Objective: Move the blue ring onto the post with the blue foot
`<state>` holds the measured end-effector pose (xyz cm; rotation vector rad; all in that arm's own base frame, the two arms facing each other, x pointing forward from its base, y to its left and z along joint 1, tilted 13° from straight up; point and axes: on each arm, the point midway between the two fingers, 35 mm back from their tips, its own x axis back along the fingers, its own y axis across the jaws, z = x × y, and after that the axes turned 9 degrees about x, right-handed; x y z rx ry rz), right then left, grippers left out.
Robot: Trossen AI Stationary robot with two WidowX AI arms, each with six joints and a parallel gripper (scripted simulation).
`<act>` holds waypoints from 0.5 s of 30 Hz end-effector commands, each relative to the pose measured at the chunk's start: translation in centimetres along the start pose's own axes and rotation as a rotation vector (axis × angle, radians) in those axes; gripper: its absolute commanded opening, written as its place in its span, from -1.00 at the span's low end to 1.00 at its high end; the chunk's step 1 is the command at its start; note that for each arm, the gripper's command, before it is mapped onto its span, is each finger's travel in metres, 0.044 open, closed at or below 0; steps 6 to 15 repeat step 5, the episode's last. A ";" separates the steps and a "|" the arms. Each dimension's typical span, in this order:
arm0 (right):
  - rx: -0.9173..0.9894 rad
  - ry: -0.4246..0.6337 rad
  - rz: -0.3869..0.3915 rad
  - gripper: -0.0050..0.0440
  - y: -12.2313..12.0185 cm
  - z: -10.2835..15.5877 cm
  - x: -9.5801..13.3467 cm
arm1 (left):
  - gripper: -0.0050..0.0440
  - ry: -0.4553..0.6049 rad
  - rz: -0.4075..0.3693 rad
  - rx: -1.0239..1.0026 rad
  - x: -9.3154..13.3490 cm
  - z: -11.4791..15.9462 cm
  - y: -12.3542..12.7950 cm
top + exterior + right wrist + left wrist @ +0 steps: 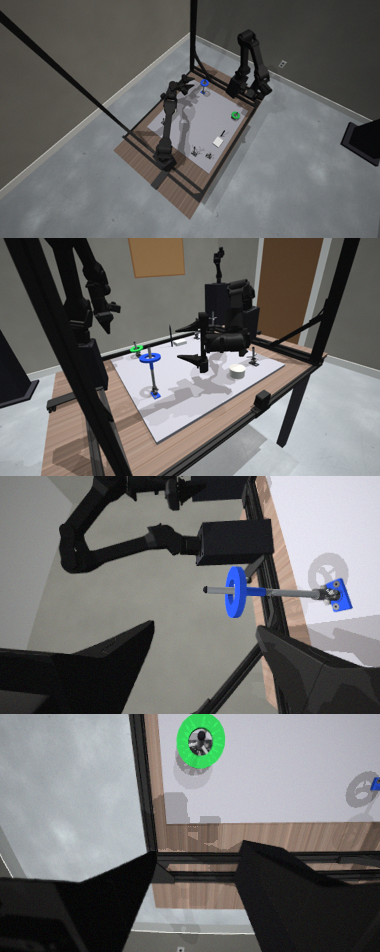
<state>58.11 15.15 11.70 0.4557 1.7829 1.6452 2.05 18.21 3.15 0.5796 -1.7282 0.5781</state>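
Note:
The blue ring point(150, 359) sits level, high on the thin post with the blue foot point(155, 394), and the post passes through its hole. The pins under it are too small to see. The ring also shows in the right wrist view point(235, 592), and from above point(204, 82). My right gripper point(178, 343) point(205, 628) is open and empty. It lies level, a short way from the ring, and touches neither ring nor post. My left gripper point(107, 322) point(204, 856) is open and empty, held high over the table's edge near its own base.
A green ring point(137, 346) sits on a short post behind the blue one point(201, 741). A white cylinder point(237, 370), a white block point(179, 342), a black upright peg point(170, 335) and several bare posts point(253, 357) stand on the grey mat. Black frame bars edge the table.

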 end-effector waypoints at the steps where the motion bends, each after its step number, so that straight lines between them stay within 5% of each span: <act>1: 0.001 -0.011 0.000 0.84 0.3 -0.4 0.0 | 0.84 -0.002 0.003 0.003 0.0 0.0 -0.1; 15: 0.001 -0.011 0.000 0.84 0.3 -0.4 0.0 | 0.84 -0.002 0.003 0.003 0.0 0.0 -0.1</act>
